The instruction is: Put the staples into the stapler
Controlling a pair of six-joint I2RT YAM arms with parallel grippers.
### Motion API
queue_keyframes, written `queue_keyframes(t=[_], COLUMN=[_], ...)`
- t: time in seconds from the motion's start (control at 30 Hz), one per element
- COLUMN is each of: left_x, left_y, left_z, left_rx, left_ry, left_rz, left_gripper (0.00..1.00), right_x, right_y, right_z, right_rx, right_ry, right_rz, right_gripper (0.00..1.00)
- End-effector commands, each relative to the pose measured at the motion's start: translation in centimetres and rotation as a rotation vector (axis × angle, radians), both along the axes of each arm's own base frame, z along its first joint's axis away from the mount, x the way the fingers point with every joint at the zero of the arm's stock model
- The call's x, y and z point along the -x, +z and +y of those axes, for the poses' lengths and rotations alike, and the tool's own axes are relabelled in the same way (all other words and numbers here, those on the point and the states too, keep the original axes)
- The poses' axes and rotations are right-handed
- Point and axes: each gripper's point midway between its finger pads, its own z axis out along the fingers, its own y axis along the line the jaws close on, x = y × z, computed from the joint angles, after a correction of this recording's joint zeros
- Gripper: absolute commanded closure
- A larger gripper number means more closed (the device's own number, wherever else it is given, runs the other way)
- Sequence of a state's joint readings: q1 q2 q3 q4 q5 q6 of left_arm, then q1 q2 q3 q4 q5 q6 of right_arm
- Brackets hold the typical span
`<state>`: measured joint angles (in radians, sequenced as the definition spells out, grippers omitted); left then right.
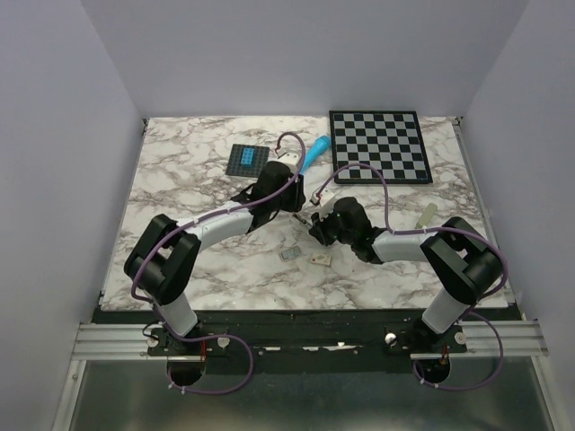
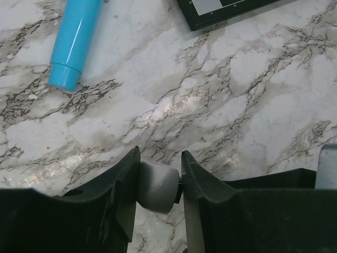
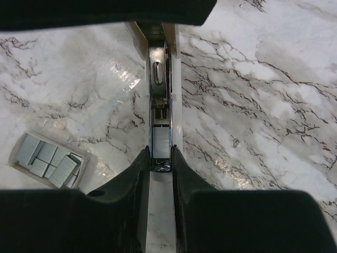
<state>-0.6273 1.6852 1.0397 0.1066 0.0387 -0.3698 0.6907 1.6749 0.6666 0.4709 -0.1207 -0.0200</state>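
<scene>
Your tabletop (image 2: 237, 105) has a marble print, smooth and faintly glossy where light catches it. The blue cylinder (image 2: 76, 45) looks like shiny plastic. The stapler (image 3: 177, 105) has smooth cream plastic walls around a bright polished metal rail (image 3: 159, 79). The staples (image 3: 160, 142) in it are dull grey metal, finely ribbed. The right gripper (image 3: 159, 158) has fingers (image 3: 131, 182) of matt black plastic. The rounded grey piece (image 2: 157, 185) is smooth and matt, perhaps rubber.

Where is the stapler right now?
The right tool holds it. In the right wrist view, the stapler runs up the centre, its near end between the tool's fingers, with a staple tray on the table to its left.
</scene>
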Motion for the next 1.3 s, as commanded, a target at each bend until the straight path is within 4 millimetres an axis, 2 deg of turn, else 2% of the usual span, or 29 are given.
queue_keyframes(t=[0.0, 0.27, 0.47, 0.6, 0.8, 0.9, 1.03, 1.27], left_x=[3.1, 5.2, 7.0, 7.4, 7.7, 7.8, 6.8, 5.0], left_y=[-0.5, -0.8, -0.7, -0.8, 0.1, 1.0, 2.3, 4.3], left_z=[-2.4, -4.6, -6.5, -7.1, -7.8, -7.5, -6.1, -2.5], left_rx=[0.021, 0.064, 0.16, 0.213, 0.279, 0.292, 0.292, 0.298], left_ry=[-0.023, -0.022, -0.047, -0.036, -0.039, -0.03, 0.037, 0.134], left_rz=[0.048, 0.052, 0.086, 0.105, 0.12, 0.102, 0.05, 0.003], left_gripper=[0.59, 0.59, 0.55, 0.51, 0.43, 0.39, 0.32, 0.27], right_x=[-0.6, -0.6, -0.6, -0.5, -0.6, -0.5, -0.5, -0.4], right_y=[0.8, 0.9, 0.9, 1.0, 1.1, 1.2, 1.3, 1.4], right_z=[0.6, 0.6, 0.6, 0.6, 0.5, 0.5, 0.5, 0.4], right_rx=[-0.022, -0.025, -0.026, -0.028, -0.029, -0.032, -0.035, -0.035], right_ry=[0.002, 0.0, 0.001, 0.002, -0.005, -0.006, -0.007, -0.007], right_rz=[-0.035, -0.04, -0.041, -0.046, -0.047, -0.048, -0.051, -0.051], right_gripper=[0.77, 0.77, 0.77, 0.77, 0.77, 0.76, 0.75, 0.71])
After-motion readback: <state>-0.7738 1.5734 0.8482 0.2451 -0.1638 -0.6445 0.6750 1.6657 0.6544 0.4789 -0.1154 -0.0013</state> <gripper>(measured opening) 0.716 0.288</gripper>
